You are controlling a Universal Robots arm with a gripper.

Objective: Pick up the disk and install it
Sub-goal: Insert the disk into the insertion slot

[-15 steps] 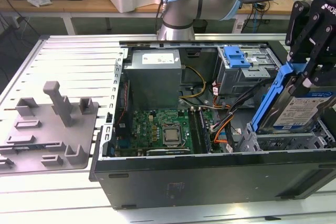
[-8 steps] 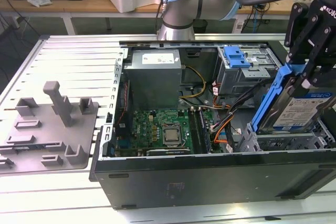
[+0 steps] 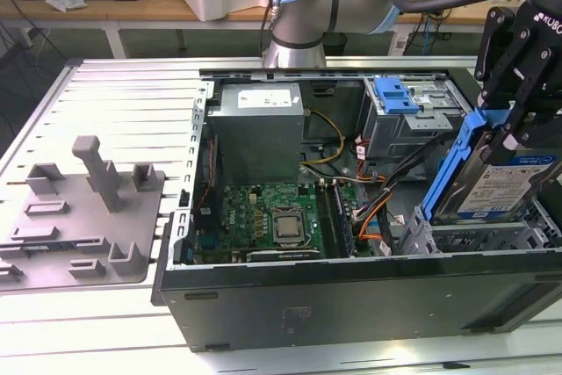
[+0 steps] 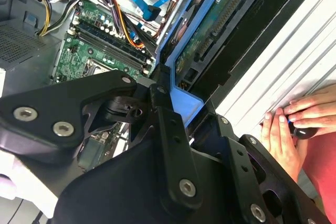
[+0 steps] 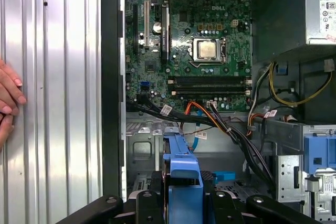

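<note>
Nearest both wrist cameras are the black links of my gripper (image 5: 183,195). Between its fingers (image 5: 147,203) sits the bright blue carrier edge of the disk (image 5: 182,163). Gripper status: clamped on the disk, with the grasp taken on the carrier frame and not on the drive body. I judge this grasp point deliberate, since it leaves the labelled face and the circuit board underneath free of finger pressure.

Disk position, exterior view: the disk (image 3: 499,189) (silver body, white-and-blue label) hangs from the gripper (image 3: 512,133) at the exterior view's right, above the near-right corner of the open computer case (image 3: 351,300). It is tilted steeply, label side facing the camera, with its lower end down toward the grey drive cage (image 3: 492,236). Whether that end touches the cage, I cannot tell. The tilt probably serves to lead one carrier edge into the bay.

In the second wrist view, the underside of the disk (image 4: 210,40) shows its green board, and the gripper (image 4: 189,109) is closed across the blue frame.

Surroundings:
- The motherboard (image 3: 272,217) lies flat on the case floor, left of the disk in the exterior view. Orange and black cables (image 3: 376,208) run between the two.
- The power supply (image 3: 259,125) stands at the far side of the case.
- A smaller blue bracket (image 3: 395,94) sits on the far drive bay, well apart from the disk.
- A person's hand (image 4: 294,124) rests on the slatted table (image 4: 299,45) outside the case wall, apart from the gripper.
</note>
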